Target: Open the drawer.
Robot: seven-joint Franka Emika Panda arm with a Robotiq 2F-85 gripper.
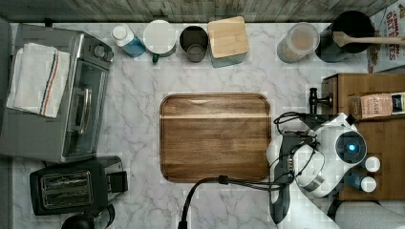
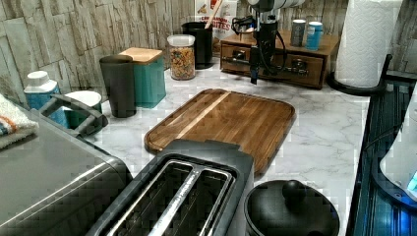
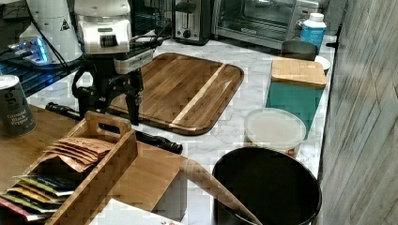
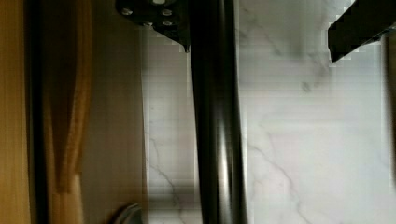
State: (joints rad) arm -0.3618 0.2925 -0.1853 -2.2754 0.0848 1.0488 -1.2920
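Risk first: black two-finger gripper (image 4: 259, 35) spread wide, straddling long black metal bar handle (image 4: 217, 121) of medium-brown wooden drawer (image 2: 275, 61) at countertop's far end in left view — not clamped. Pull before closing would slip off bar; off-axis pull may drag whole unit. Containers: clear jar (image 2: 182, 57) holds colourful cereal; black crock (image 3: 266, 190) holds wooden spoon (image 3: 216, 190); wooden caddy (image 3: 89, 164) holds paper packets.

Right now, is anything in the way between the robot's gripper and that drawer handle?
Nothing visible. The gripper is open, with the black bar handle between its fingers and bare marble counter beneath. The cutting board lies apart, out on the counter in front of the drawer.
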